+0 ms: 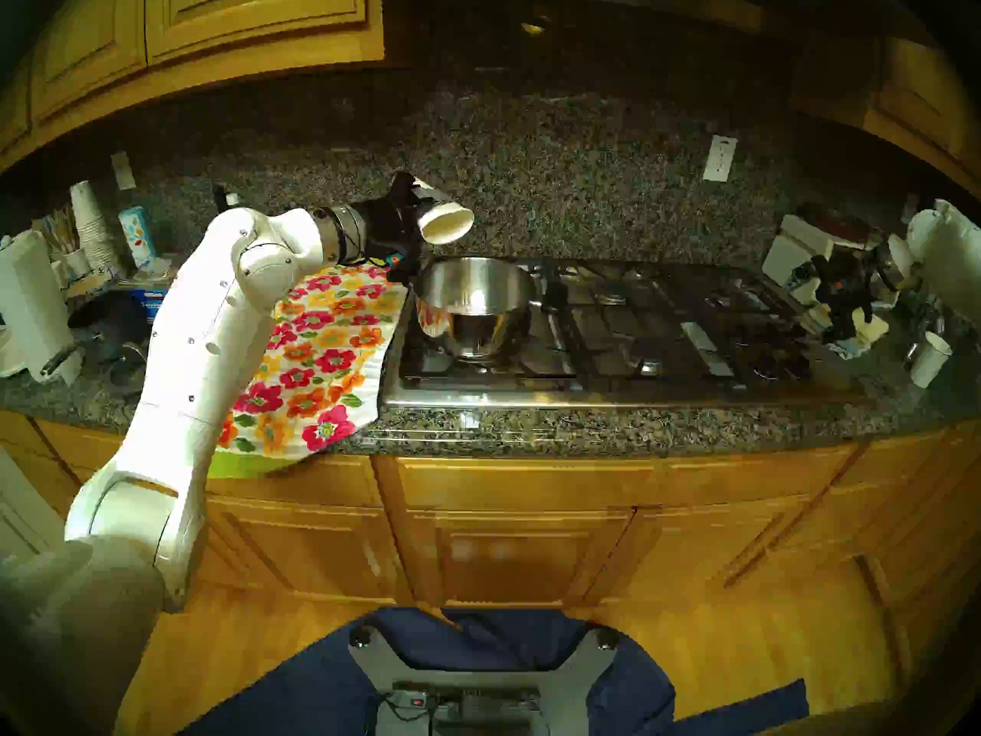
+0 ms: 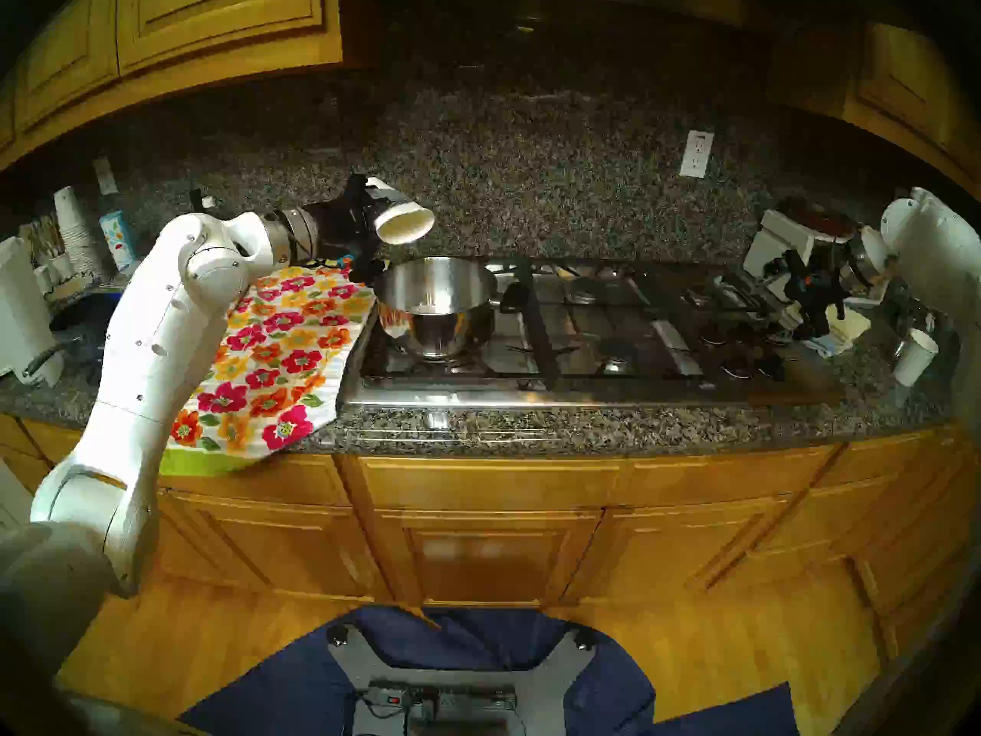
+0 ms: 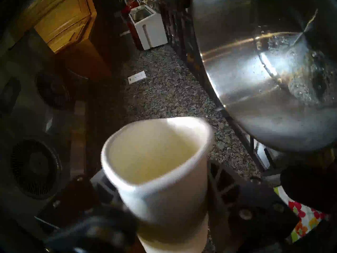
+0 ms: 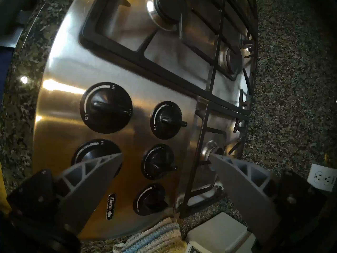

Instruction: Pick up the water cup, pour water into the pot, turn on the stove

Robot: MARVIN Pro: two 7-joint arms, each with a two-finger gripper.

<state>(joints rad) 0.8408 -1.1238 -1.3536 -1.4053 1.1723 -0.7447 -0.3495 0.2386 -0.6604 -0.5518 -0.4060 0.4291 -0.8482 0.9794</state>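
**Cup tipped over the pot, right gripper waiting above the knobs**

Starting at the far left of the head view, I am seeing a tall stack of nested white paper cups (image 1: 90, 225) standing at the back of the speckled granite counter (image 1: 531, 427), with a white tube printed with coloured leaves (image 1: 137, 235) just beside it. My left arm is reaching across a floral cloth with red and orange flowers (image 1: 318, 358), which is lying on the counter against the left edge of the wide stainless steel gas stove with black grates (image 1: 610, 342).

The left gripper (image 1: 411, 217) is pointing roughly level, and its fingers are clamping the plain white tapered paper water cup (image 1: 446, 222). The cup is lying tilted on its side in the air, its open mouth facing right and slightly downward, above the left rim of the shiny stainless steel pot (image 1: 478, 305). The pot is sitting on the stove's front left burner. In the left wrist view I am seeing water with bubbles inside the pot (image 3: 282, 79).

Further right, the right gripper (image 4: 166, 156) is hovering over the stove's cluster of 5 round black knobs (image 4: 160, 161), its 2 grey fingers (image 4: 94, 174) standing wide apart and holding nothing. Another white paper cup (image 1: 929, 359) is standing on the counter at the far right.
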